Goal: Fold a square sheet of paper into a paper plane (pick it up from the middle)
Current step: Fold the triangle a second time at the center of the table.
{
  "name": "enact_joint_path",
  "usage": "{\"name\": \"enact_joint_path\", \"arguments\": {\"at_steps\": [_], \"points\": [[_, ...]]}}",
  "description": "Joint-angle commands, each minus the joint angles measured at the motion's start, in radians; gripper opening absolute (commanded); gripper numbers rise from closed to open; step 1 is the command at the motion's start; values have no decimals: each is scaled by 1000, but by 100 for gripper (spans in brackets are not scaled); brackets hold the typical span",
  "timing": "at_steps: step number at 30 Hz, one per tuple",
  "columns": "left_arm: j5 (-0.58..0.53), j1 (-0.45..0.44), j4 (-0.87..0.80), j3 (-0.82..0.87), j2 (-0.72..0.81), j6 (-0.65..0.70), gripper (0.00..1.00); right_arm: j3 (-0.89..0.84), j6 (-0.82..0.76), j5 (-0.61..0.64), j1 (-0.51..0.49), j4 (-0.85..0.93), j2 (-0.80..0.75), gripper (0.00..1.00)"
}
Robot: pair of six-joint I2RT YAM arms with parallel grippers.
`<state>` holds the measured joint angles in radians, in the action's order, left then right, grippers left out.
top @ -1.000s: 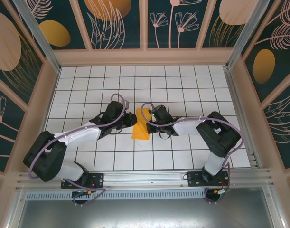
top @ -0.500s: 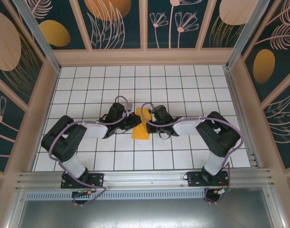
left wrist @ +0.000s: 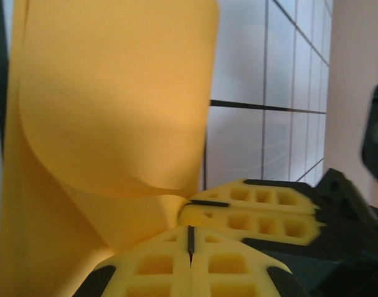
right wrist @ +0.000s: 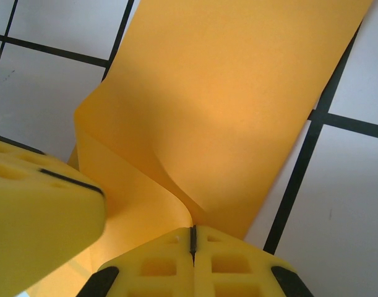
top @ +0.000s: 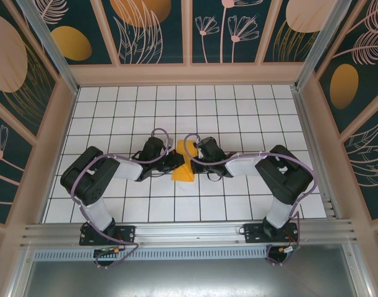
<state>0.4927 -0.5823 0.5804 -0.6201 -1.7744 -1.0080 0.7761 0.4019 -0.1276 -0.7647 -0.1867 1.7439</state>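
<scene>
- While both arms reached inward over the white tiled desk [top: 250,204], the left tool [top: 176,163] and the right tool [top: 192,162] met near its middle, almost tip to tip.
- Between them sat the square sheet of paper [top: 184,172], orange-yellow and already folded into a smaller shape. It was narrow at the far end and wider toward the arm bases.
- Seen from the left wrist, the left tool [left wrist: 190,230] had its yellow fingers pressed together with only a thin dark seam between them. The square sheet of paper [left wrist: 114,111] rose from their tips, so this tool was clamped on the sheet.
- From that wrist the paper did not lie flat; it curled up and over in a soft bend, with the tiles showing to its right.
- The yellow fingers [left wrist: 250,216] of the right tool lay just beside the left tool's tips, meeting the paper at nearly the same spot.
- Seen from the right wrist, the right tool [right wrist: 192,234] was likewise squeezed tight. A crease of the square sheet of paper [right wrist: 238,93] ran straight down into the seam between its fingers, so it too gripped the sheet.
- One yellow finger [right wrist: 40,216] of the left tool sat at the lower left of that picture, close against the paper.
- Whether the sheet's near edge rested on the desk or hung just above it could not be told.
</scene>
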Motion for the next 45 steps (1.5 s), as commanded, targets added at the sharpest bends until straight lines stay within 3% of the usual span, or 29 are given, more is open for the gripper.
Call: {"name": "enact_joint_path", "arguments": {"at_steps": [1,13,18,23,25,28,32,34,36,45], "points": [[26,5,33,-3,-27,10,0,-12,9,25,7,27,34,0],[-28,5,-74,14,-91,34,0,3,24,7,7,23,17,1],[-36,5,-76,38,-98,39,0,46,38,12,7,54,-31,12],[-35,5,-88,28,-94,51,0,57,79,98,11,131,-144,29],[-33,5,-85,30,-94,52,0,41,108,80,15,138,-180,31],[-33,5,-84,28,-96,51,0,8,144,-38,12,96,-202,29],[-30,5,-85,27,-95,55,0,-59,251,-211,-3,-51,-191,10],[-31,5,-91,23,-95,58,0,-61,292,-217,-22,-69,-171,2],[-30,5,-87,23,-95,55,0,-52,308,-228,-44,-79,-144,0],[-26,5,-86,21,-96,57,0,22,323,-176,-77,-3,-29,0]]}}
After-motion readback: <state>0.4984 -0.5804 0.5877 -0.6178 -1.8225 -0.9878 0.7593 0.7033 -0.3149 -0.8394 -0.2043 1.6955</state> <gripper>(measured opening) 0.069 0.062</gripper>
